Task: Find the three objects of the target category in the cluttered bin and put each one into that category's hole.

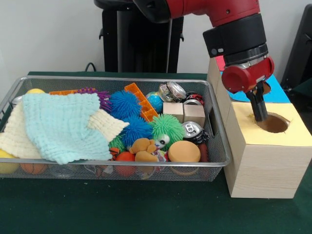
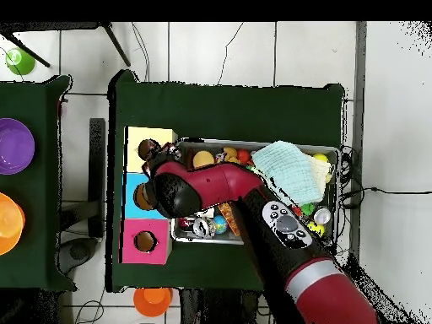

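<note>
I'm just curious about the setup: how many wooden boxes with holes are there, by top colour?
Yellow box: 1
Blue box: 1
Red box: 1
Total: 3

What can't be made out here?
- Claw: tips dip into the yellow hole in the front view; shut, but any load unclear. Overhead, the arm covers it.
- Patterned bundles: none visible; the mint cloth hides part of the bin.

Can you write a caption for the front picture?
Robot gripper at the yellow box's hole, beside a wire basket of toys.
</note>
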Robot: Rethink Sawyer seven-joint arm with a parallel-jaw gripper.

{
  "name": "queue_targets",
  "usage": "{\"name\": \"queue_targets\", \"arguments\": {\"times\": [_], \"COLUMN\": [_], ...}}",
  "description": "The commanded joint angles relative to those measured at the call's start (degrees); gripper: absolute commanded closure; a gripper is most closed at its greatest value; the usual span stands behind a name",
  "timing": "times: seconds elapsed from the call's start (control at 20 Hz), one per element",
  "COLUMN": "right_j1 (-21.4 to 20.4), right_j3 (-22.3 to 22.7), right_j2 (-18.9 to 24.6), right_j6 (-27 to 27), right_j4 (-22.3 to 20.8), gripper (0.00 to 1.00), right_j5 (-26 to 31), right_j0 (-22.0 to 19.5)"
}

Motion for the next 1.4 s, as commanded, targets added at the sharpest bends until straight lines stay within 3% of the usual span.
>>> {"name": "queue_targets", "arguments": {"times": [0.05, 0.25, 0.5, 0.7, 1.4], "right_j1": [-5.13, -7.23, -8.24, -8.08, -3.56], "right_j3": [3.74, 3.58, -2.69, -5.71, -9.87], "right_j2": [5.99, 5.92, -2.08, -4.06, 0.3], "right_j6": [4.13, 1.65, -2.3, -2.67, -6.31], "right_j4": [3.54, 4.6, 0.85, -2.47, -4.55], "gripper": [1.0, 1.0, 1.0, 1.0, 1.0], "right_j5": [9.92, 15.81, 26.91, 28.66, 30.35], "right_j0": [-5.33, -6.37, -4.23, -4.93, -11.19]}}
